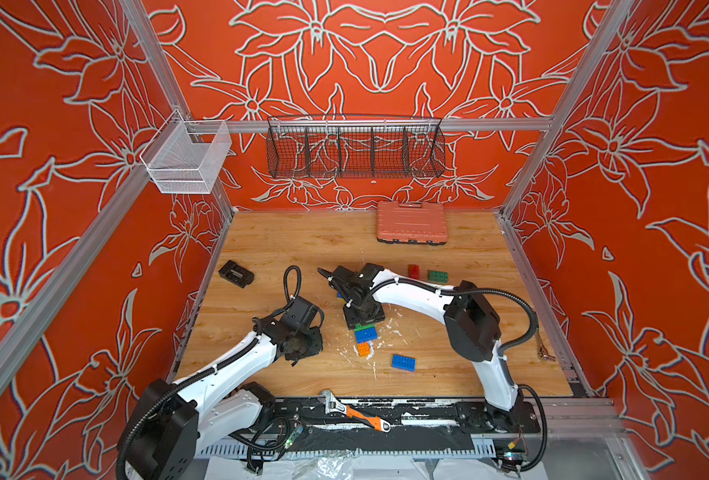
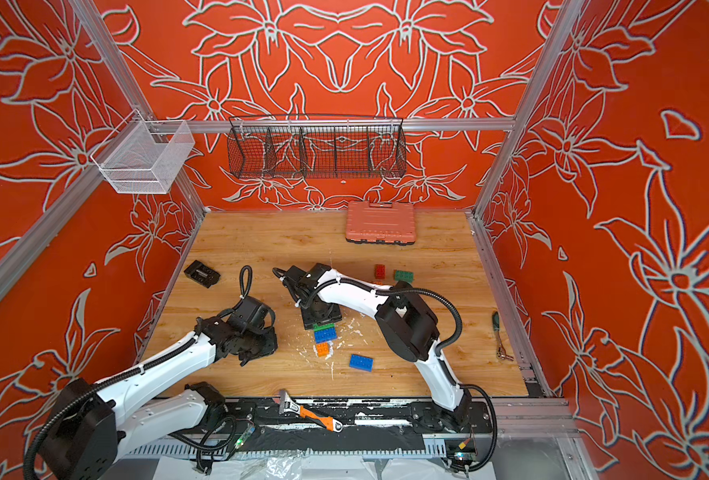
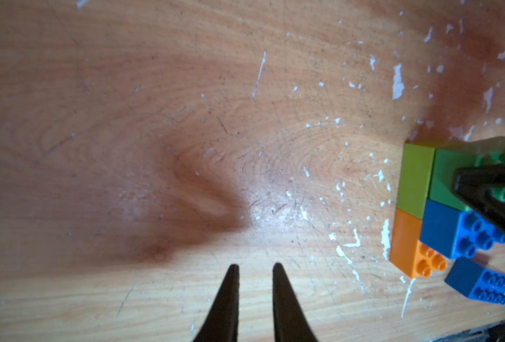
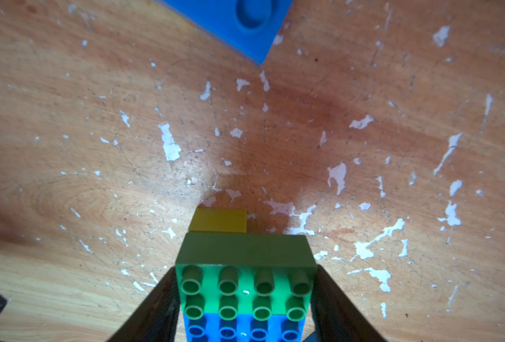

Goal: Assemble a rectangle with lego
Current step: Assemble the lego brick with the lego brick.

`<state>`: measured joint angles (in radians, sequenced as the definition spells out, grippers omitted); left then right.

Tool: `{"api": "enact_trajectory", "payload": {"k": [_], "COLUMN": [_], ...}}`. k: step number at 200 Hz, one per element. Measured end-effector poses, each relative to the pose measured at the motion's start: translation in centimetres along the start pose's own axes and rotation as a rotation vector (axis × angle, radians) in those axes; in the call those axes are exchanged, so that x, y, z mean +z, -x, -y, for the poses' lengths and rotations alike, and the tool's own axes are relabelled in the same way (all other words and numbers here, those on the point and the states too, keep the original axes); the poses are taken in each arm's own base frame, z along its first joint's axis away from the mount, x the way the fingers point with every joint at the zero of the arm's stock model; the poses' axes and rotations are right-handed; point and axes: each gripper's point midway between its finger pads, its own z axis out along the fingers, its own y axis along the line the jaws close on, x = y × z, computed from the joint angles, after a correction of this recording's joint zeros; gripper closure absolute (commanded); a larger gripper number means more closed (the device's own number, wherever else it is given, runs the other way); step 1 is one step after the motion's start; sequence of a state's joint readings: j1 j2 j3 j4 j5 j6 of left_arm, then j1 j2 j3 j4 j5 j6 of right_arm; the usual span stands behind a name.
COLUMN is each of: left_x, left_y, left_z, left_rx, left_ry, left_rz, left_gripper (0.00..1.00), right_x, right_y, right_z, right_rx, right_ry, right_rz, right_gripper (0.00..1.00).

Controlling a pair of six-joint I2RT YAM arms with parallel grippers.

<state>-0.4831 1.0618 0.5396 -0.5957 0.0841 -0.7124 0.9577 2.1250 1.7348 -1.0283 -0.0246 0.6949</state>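
Observation:
The lego assembly [image 1: 364,337] lies mid-table, in both top views: a green brick [image 4: 245,284] and a blue brick [image 4: 242,328] on top, lime [image 3: 417,180] and orange [image 3: 408,245] bricks beneath. My right gripper [image 4: 245,269] reaches down onto it, and its fingers [image 3: 482,192] are shut against the green brick's two short ends. A little left of the stack, my left gripper [image 3: 255,266] hovers over bare wood, its jaws a narrow gap apart and holding nothing. A loose blue brick [image 1: 403,362] lies close by on the right. Farther back are a red brick [image 1: 413,271] and a dark green brick [image 1: 438,275].
A salmon-pink tool case [image 1: 412,222] lies at the back of the table and a small black block [image 1: 236,273] at the left. A wrench [image 1: 355,411] rests on the front rail. Wire baskets [image 1: 355,147] hang on the back wall.

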Motion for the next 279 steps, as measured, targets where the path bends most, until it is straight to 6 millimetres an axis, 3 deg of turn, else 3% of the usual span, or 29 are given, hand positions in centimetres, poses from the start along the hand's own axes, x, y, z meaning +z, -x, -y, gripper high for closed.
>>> {"api": "enact_trajectory", "payload": {"k": [63,139,158,209,246,264,279], "left_x": [-0.1,-0.1,0.0,-0.4,-0.8,-0.9,-0.9], "left_y": [0.1,0.1,0.0,0.2,0.6,0.8,1.0], "left_z": [-0.1,-0.3,-0.4,-0.2,0.2,0.3,0.4], "left_rx": [0.003,0.001,0.001,0.000,0.001,0.001,0.002], "left_ry": [0.000,0.008,0.013,0.017,0.012,0.014,0.018], "left_rz": [0.004,0.000,-0.004,-0.004,0.002,0.004,0.006], "left_gripper": [0.79,0.79,0.79,0.77,0.77,0.76,0.76], "right_x": [0.4,0.5,0.4,0.1,0.0,-0.2,-0.4], "right_y": [-0.2,-0.2,-0.2,0.3,0.1,0.2,0.4], "right_z": [-0.1,-0.2,-0.3,-0.7,-0.7,-0.7,-0.4], "right_rx": [-0.005,-0.035,-0.037,-0.064,-0.093,-0.103,-0.105], "right_ry": [0.007,-0.012,-0.011,-0.014,-0.038,-0.044,-0.055], "right_rz": [0.011,0.029,0.030,0.026,0.026,0.030,0.041], "right_gripper": [0.65,0.64,0.59,0.28,0.19,0.09,0.09]}}
